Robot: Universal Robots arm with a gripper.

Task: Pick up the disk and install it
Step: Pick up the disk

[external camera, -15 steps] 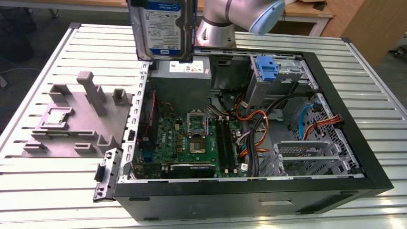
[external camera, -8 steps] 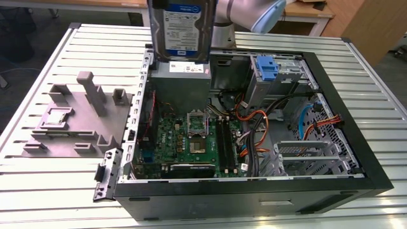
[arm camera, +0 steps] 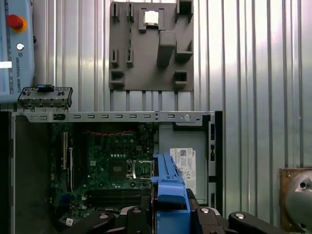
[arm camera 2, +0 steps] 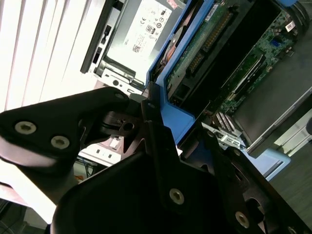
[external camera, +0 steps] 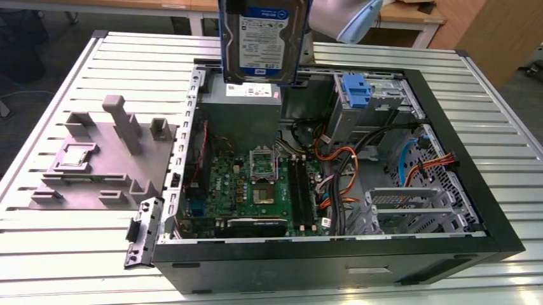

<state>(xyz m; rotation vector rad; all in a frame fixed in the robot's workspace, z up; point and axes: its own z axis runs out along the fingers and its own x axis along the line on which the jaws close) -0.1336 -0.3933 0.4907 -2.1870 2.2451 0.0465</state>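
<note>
ext view: the disk is held upright at the top of the shot, above the rear of the open pc case. it's a flat silver rectangle w/ the white-and-blue label facing the cam and blue plastic carrier rails down both long sides. the case is black sheet metal, side panel off, lying on a ribbed aluminium table. inside are a green motherboard, a grey boxy psu right below the disk, orange + black cables and a perforated bare-metal drive cage. a second blue carrier sits in the rear bay, to the exterior view's right of the disk. a matte grey blocky fixture w/ posts and pockets lies on the table at the exterior view's left of the case.

second wrist view: the gripper is pinching the disk. its black angular fingers, w/ silver screw heads, press on the blue carrier edge. the disk's underside shows a green circuit board.

first wrist view: the disk is edge-on, a blue strip between the black fingers, over the motherboard and next to the psu. on the fixture sits a small square silver chip. a light-blue pendant w/ a red button lies on the table.
</note>
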